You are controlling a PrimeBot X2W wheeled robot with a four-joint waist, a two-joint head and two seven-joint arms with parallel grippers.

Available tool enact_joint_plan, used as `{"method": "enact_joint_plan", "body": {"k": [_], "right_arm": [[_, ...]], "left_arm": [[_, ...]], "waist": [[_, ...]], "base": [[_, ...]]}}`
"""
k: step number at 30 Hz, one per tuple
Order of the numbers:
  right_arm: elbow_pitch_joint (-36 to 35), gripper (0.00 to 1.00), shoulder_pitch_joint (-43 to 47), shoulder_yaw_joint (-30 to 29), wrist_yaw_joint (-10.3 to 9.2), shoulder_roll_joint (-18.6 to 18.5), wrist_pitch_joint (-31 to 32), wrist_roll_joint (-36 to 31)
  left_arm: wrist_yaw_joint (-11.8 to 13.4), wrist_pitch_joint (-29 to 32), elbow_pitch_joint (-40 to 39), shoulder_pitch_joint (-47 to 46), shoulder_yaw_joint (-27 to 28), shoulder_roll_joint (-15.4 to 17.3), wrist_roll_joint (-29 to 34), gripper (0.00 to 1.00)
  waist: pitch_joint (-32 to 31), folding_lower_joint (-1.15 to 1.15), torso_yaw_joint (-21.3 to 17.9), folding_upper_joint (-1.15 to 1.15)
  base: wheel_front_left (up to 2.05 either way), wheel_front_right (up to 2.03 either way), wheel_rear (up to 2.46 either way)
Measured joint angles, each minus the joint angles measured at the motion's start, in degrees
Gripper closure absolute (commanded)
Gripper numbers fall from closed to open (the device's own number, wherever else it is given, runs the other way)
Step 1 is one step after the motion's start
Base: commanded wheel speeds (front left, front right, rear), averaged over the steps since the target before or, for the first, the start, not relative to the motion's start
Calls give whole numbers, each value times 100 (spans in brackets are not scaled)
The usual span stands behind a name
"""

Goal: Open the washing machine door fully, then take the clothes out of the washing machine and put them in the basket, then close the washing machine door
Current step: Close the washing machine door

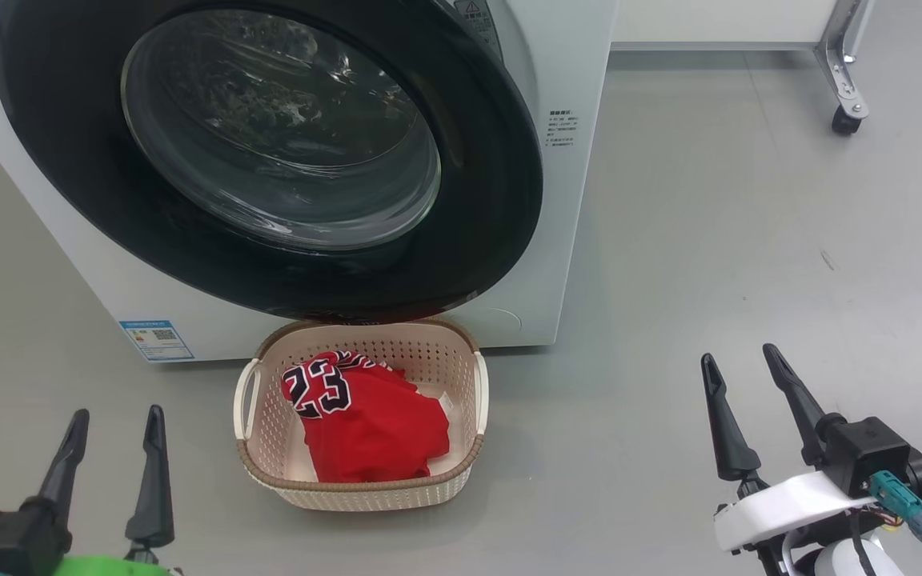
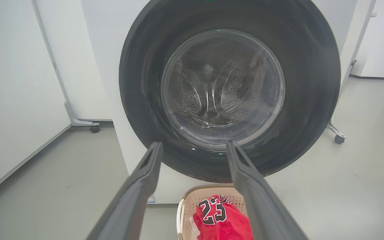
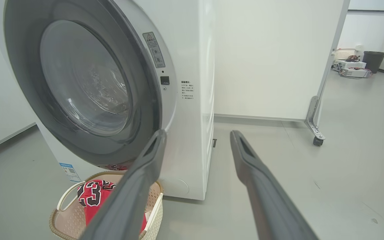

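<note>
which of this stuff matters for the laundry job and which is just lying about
Job: washing machine, washing machine door, red clothes, basket.
Lying about: wheeled frame leg, dark bin.

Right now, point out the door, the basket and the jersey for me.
door (image 1: 489, 184), head view, right side of the black rim.
basket (image 1: 373, 496), head view, near perforated wall.
jersey (image 1: 381, 432), head view, red cloth below the 23.
</note>
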Motion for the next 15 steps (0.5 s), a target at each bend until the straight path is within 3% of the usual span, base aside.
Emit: {"method": "enact_joint_plan", "body": {"k": [6,15], "right_arm": [[-56,0,157,3,-13,20,41,-7],[-116,0,296,9,-107,23,92,-18]], "left_arm": [[278,-118,98,107,-179,-158,259,0],[375,-186,216,173,-311,-382,389,0]], "waist": [[-11,0,-53,0],[-38,0,-118,0]], "base": [[0,0,0],[0,0,0]]}}
